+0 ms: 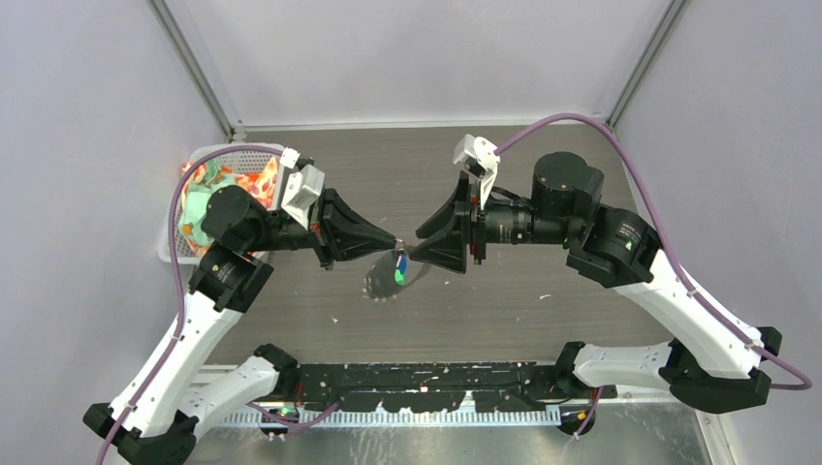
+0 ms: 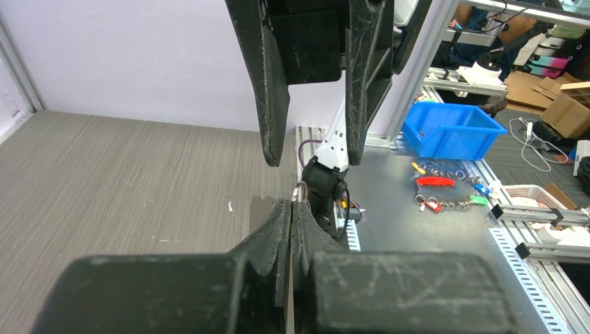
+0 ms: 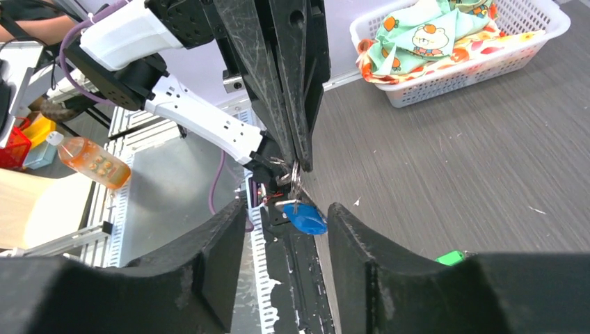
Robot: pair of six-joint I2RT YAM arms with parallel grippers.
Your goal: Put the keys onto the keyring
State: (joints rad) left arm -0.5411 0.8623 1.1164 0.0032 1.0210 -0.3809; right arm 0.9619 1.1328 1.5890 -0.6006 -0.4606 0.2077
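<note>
Since left gripper (image 2: 291,203) is clamped on keyring (image 1: 380,288) w/ right gripper (image 3: 286,209) agape, you grab blue key (image 3: 304,219) by plastic head: light, slippy.

Table (image 1: 504,310): grey-brown wood-grain top. White mesh basket (image 1: 225,150) sits on it at the far left corner, with patterned cloth (image 1: 254,179) inside. A few small white flecks (image 1: 546,296) are scattered well right of the basket.

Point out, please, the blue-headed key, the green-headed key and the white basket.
Blue plastic-headed silver key (image 3: 304,219): right wrist view, on the head.
Green plastic-headed silver key (image 1: 398,276): top external view, on the head.
White plastic basket (image 3: 480,66): right wrist view, on the front wall.
</note>
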